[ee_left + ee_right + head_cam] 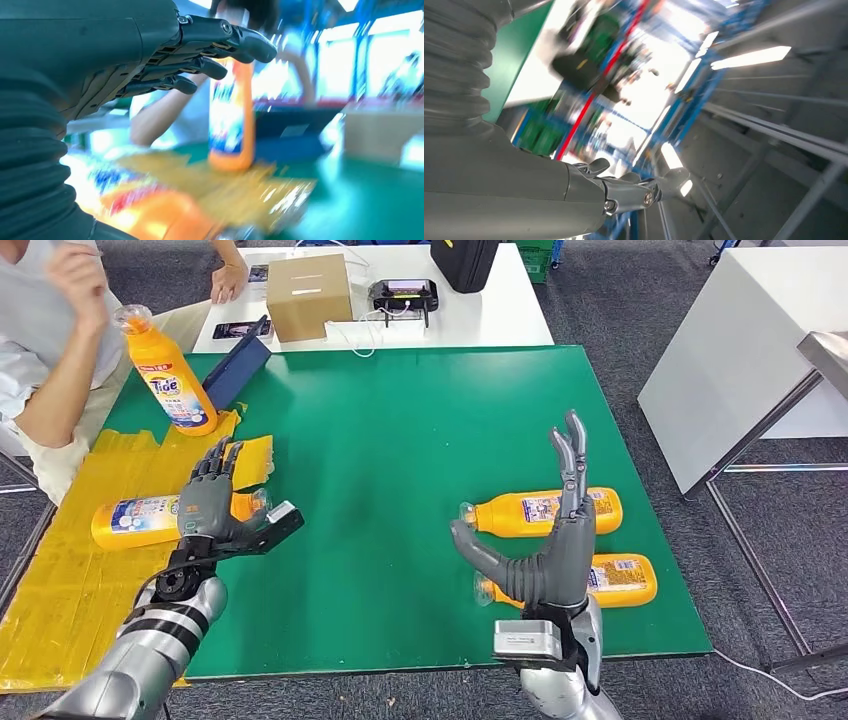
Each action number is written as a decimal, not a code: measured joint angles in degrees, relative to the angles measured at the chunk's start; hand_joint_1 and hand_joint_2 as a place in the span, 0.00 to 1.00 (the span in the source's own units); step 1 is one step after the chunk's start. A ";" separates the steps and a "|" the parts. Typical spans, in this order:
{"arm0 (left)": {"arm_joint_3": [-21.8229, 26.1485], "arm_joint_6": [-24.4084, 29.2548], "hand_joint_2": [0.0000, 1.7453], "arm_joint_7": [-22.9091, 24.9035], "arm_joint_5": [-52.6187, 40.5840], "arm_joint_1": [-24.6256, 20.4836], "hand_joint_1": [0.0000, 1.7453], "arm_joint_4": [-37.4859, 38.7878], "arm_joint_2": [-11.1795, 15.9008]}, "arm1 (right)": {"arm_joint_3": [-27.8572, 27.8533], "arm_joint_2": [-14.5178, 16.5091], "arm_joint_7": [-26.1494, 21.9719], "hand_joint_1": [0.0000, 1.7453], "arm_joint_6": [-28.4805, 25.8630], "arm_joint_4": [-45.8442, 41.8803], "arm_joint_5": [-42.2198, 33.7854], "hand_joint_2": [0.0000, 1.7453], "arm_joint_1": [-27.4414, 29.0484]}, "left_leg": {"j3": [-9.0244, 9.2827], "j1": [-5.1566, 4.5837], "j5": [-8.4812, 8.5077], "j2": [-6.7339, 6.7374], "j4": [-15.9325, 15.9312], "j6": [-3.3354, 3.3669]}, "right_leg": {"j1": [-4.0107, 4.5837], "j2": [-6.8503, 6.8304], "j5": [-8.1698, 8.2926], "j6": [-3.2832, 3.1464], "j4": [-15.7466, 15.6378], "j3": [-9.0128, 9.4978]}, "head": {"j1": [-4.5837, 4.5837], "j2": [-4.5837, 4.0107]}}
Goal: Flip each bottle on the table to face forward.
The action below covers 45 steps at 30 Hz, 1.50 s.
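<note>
An orange Tide bottle [168, 370] stands upright at the table's back left, also blurred in the left wrist view [231, 115]. A second orange bottle [135, 520] lies on its side on the yellow tape patch, blurred close under my hand in the left wrist view [150, 210]. My left hand [210, 502] hovers open just over it, fingers stretched forward. On the right, two orange bottles lie on their sides, one behind [545, 511] and one nearer [620, 580]. My right hand [550, 550] is raised in front of them, open, fingers pointing up, holding nothing.
A person [50, 340] sits at the back left, one hand near the upright bottle. A dark blue case [237, 367] lies beside it. Behind the green table [400, 440] a white table holds a cardboard box [308, 295] and a controller [403, 292].
</note>
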 joint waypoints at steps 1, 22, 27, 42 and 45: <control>1.28 0.10 1.00 -1.10 -0.92 2.47 0.00 -4.76 -0.59 | -0.62 -0.47 1.54 0.00 -0.26 0.31 2.67 1.00 0.09 | -0.03 -0.02 -0.01 0.01 0.00 0.01 | -0.01 0.00 0.00 0.00 -0.01 -0.03 | 0.01 0.00; 4.40 -6.70 1.00 -15.69 32.96 22.24 0.00 -39.47 -7.92 | -8.90 -15.52 18.50 0.00 23.64 19.53 27.76 1.00 -10.42 | -0.13 -0.09 0.00 -0.28 0.01 0.14 | -0.06 -0.19 0.03 0.08 -0.03 0.03 | 0.00 0.00; -1.39 -10.22 1.00 -17.26 39.42 23.96 0.00 -41.87 -6.68 | -8.97 -20.11 15.63 0.00 26.60 29.86 28.78 1.00 -15.26 | -0.15 -0.21 0.00 -0.33 0.02 0.18 | -0.18 -0.20 0.11 0.20 -0.04 0.03 | -0.01 0.00; -6.92 -12.30 1.00 -19.49 46.48 23.37 0.00 -40.49 -5.89 | -5.36 -20.50 16.97 0.00 25.31 55.38 31.93 1.00 -25.91 | -0.15 -0.18 0.03 -0.32 0.02 0.20 | -0.16 -0.19 0.11 0.20 -0.03 0.01 | -0.02 0.00; -7.84 -12.53 1.00 -19.53 47.16 23.06 0.00 -39.95 -5.89 | -4.48 -19.53 19.19 0.00 24.56 61.21 34.10 1.00 -27.58 | -0.15 -0.19 0.03 -0.32 0.03 0.20 | -0.17 -0.19 0.11 0.20 -0.03 0.01 | -0.02 0.00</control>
